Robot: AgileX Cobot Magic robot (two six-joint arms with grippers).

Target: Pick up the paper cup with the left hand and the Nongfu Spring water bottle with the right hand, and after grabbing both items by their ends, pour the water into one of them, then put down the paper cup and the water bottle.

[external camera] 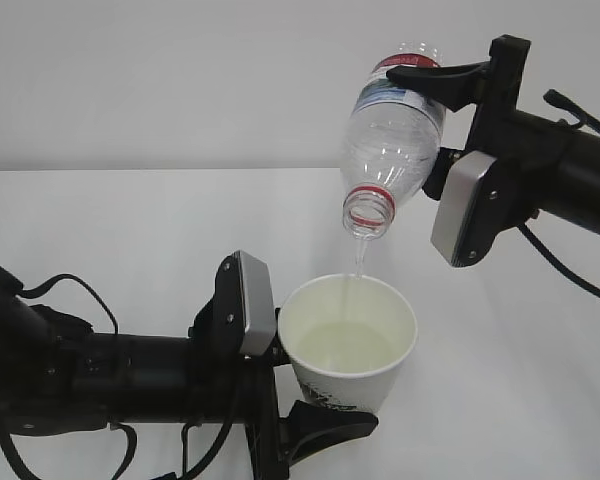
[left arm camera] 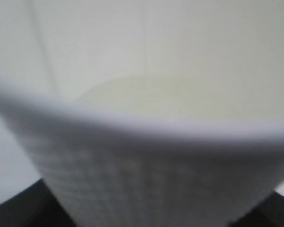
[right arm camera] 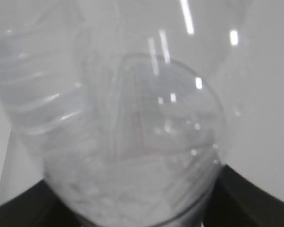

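I see the right gripper [external camera: 427,72] clamped on the Nongfu Spring water bottle [external camera: 390,135] near its base, tipped mouth-down above the paper cup [external camera: 348,343]. A thin stream of water [external camera: 357,262] falls from the mouth into the cup, which is partly filled. My left gripper [external camera: 310,415] holds the cup upright by its lower end, over the white surface [external camera: 130,220].

A plain white table [external camera: 130,220] meets a pale grey wall [external camera: 180,80] behind it.
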